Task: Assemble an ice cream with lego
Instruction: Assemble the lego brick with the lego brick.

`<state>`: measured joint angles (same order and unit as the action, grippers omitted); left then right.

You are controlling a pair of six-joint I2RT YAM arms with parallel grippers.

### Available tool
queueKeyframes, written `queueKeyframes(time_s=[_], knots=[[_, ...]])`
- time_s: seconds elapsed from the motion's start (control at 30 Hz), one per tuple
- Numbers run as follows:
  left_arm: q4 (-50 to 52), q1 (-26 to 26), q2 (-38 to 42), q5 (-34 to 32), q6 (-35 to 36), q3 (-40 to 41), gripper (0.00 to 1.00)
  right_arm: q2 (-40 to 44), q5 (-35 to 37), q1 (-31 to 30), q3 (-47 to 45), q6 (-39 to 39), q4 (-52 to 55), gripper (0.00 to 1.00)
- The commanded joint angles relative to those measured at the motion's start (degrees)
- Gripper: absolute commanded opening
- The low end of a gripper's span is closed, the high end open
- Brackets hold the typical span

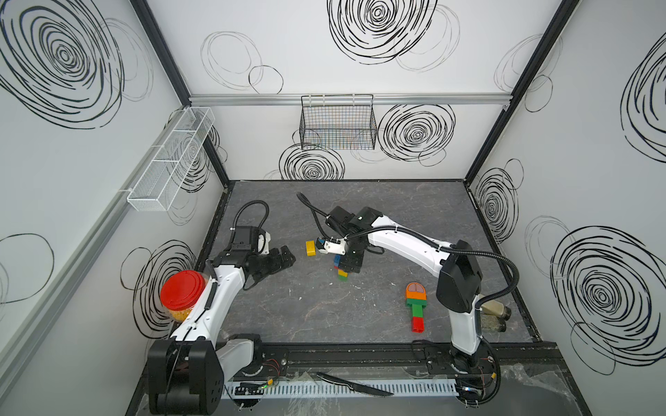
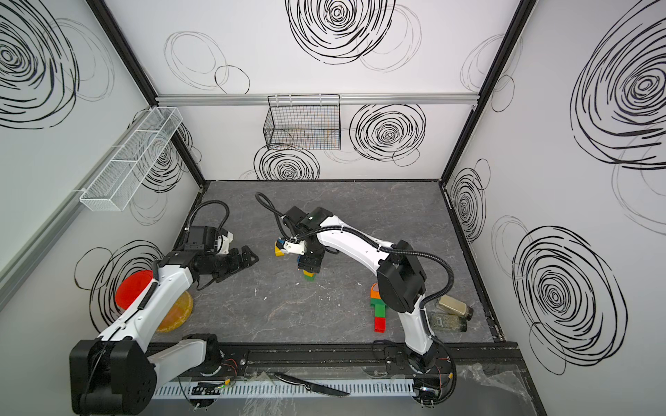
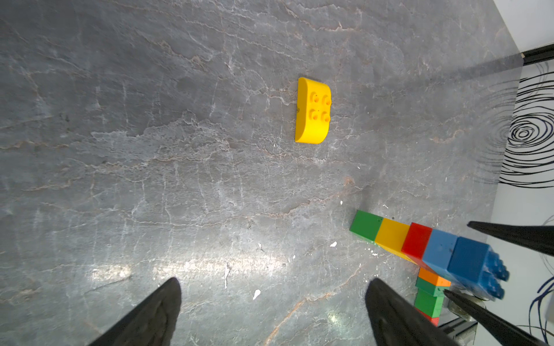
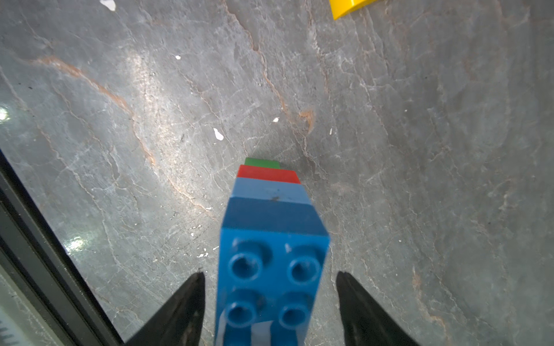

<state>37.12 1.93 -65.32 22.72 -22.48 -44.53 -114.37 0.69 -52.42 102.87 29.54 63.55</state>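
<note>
An upright stack of lego bricks (image 1: 342, 274) (image 3: 419, 242), green, yellow, red, light blue and dark blue from the table up, stands mid-table. My right gripper (image 1: 347, 264) (image 4: 270, 274) straddles its dark blue top brick (image 4: 271, 278), open, with a gap between the brick and each finger. A loose yellow dome piece (image 1: 310, 248) (image 3: 313, 110) lies just left of the stack. My left gripper (image 1: 288, 260) (image 3: 274, 281) hovers open and empty further left. A finished lego ice cream (image 1: 416, 306), orange dome over green and red, lies flat at the front right.
A red-lidded clear jar (image 1: 182, 293) stands behind my left arm at the left edge. Two spice bottles (image 2: 454, 311) lie by the right arm's base. A knife (image 1: 355, 385) rests on the front rail. Wire baskets (image 1: 338, 122) hang on the walls.
</note>
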Motion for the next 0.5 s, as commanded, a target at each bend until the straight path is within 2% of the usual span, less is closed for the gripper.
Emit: queueKeyframes(time_s=[0.0, 0.47], knots=[[0.3, 0.53, 1.08, 0.39, 0.71, -1.36, 0.99, 2.56, 2.78, 0.28, -1.17, -0.16, 0.0, 0.75], [0.52, 0.53, 1.41, 0.22, 0.42, -1.35, 0.99, 3.98, 5.21, 1.01, -3.11, -0.95, -1.27, 0.78]])
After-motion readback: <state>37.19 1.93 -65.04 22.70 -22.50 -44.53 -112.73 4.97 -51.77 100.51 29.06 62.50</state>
